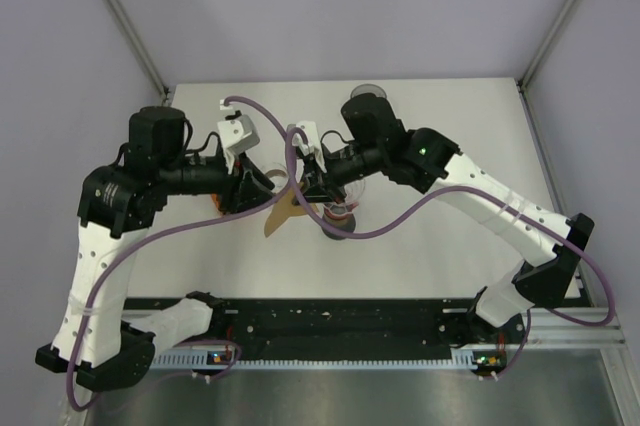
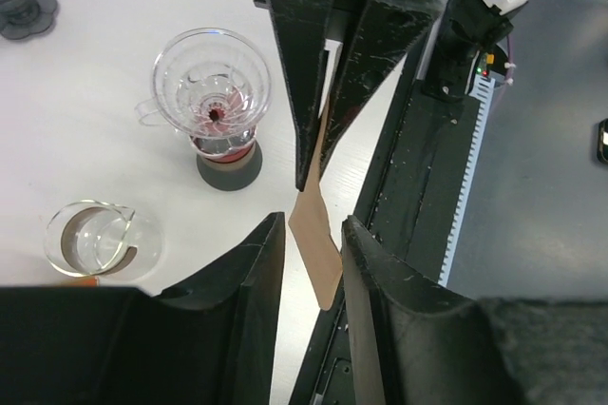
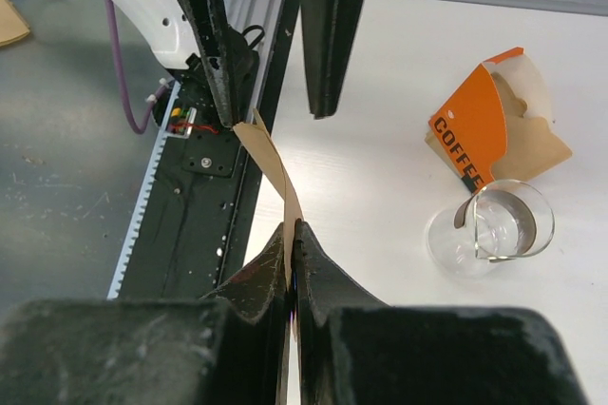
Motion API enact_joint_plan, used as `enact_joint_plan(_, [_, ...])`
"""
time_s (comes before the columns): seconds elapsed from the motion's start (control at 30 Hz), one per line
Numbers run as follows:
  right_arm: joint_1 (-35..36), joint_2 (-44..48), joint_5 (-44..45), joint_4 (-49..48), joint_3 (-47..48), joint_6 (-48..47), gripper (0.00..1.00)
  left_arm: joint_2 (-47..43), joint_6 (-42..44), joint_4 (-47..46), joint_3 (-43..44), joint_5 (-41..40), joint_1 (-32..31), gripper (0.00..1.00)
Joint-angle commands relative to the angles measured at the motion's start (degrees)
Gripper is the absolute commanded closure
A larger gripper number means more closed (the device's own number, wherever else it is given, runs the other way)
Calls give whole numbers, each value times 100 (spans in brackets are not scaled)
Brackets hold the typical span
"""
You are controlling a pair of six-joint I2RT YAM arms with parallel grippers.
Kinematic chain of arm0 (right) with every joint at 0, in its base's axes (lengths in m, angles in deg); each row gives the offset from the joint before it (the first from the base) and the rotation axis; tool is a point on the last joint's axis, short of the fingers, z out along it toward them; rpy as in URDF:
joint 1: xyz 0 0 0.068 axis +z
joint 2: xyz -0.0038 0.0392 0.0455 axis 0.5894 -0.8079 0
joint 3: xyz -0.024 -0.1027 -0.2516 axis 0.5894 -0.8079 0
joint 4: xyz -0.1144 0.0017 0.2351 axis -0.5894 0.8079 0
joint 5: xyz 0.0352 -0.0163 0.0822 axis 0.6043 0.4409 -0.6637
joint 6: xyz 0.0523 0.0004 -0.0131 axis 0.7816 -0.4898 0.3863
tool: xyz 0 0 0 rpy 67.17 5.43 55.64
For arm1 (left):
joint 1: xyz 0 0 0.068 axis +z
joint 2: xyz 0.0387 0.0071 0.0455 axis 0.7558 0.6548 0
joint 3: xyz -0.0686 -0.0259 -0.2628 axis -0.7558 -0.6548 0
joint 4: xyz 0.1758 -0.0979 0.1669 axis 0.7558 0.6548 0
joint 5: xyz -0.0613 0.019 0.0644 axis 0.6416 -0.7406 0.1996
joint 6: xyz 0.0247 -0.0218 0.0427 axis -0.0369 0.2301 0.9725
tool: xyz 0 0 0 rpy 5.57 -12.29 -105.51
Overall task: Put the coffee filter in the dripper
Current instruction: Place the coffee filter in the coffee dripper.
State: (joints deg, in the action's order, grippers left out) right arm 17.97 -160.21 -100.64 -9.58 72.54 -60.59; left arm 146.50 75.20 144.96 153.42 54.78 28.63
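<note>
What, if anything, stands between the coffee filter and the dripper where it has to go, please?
Nothing visible: the coffee filter, pinched by the right tool, hangs beside the dripper, whose mouth is open.

- Traffic jam at centre table: the left gripper [image 1: 258,191] and right gripper [image 1: 308,193] meet nose to nose. The coffee filter [image 1: 283,208] stretches between them, so there is no way through.
- The dripper [image 2: 211,91] shows an open mouth from above, but the right gripper's fingers [image 2: 313,72] crowd its 9 o'clock.
- At the dripper's 7 o'clock in the left wrist view stands a glass beaker [image 2: 90,237], with a bare lane of table [image 2: 104,163] between them.
- An orange filter box [image 3: 475,134] sits just beside the beaker, at its 12 o'clock in the right wrist view.
- Overhead, there is open white surface from 3 to 5 o'clock of the dripper, crossed by a sagging purple cable [image 1: 375,234].
- At 12 o'clock, a small dark cup [image 1: 368,89] stands on the far strip.
- At 6 o'clock, a black rail [image 1: 340,321] bars the near edge.
</note>
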Motion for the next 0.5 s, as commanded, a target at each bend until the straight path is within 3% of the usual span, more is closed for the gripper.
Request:
enact_joint_plan(0.0, [-47, 135, -133, -48, 95, -115, 100, -91, -375, -502, 98, -211, -19, 63])
enact_joint_plan(0.23, [-38, 135, -151, -57, 77, -150, 100, -83, -375, -484, -16, -114, -19, 86])
enact_joint_plan(0.47, [-38, 144, -194, -57, 68, -159, 100, -47, -392, -502, 10, 0, -18, 99])
